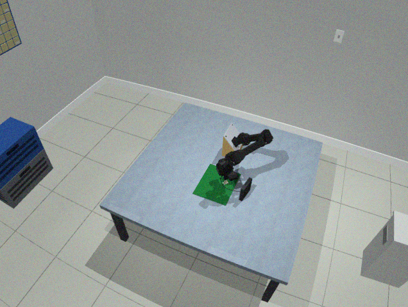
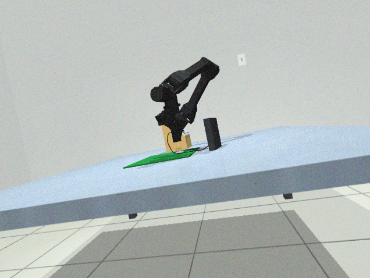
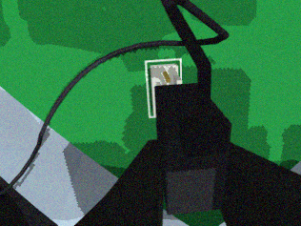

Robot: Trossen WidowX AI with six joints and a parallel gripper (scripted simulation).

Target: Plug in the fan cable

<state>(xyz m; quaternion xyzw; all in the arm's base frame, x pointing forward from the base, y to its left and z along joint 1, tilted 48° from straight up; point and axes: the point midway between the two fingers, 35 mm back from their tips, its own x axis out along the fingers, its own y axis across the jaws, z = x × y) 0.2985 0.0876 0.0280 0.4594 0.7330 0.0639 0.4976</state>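
Note:
The green board (image 1: 206, 189) (image 2: 155, 159) (image 3: 76, 0) lies flat on the table. Its white-framed four-pin fan header (image 3: 161, 78) (image 2: 180, 152) (image 1: 226, 182) sits near the board's right edge. My gripper (image 3: 181, 147) (image 2: 177, 138) (image 1: 227, 175) is shut on the black plug (image 3: 184, 111) and holds it just above the header, covering part of it in the wrist view. The black cable (image 3: 95, 70) (image 2: 169, 142) loops up from the plug and runs off to the left in the wrist view. The black fan (image 1: 246, 188) (image 2: 212, 134) stands upright just right of the board.
A tan block (image 1: 226, 147) (image 2: 167, 140) with a white panel (image 1: 231, 132) stands behind the board by the arm's base. The table (image 1: 171, 184) (image 2: 269, 155) is pale blue. A blue cabinet (image 1: 18, 158) and a white box (image 1: 397, 230) stand on the floor.

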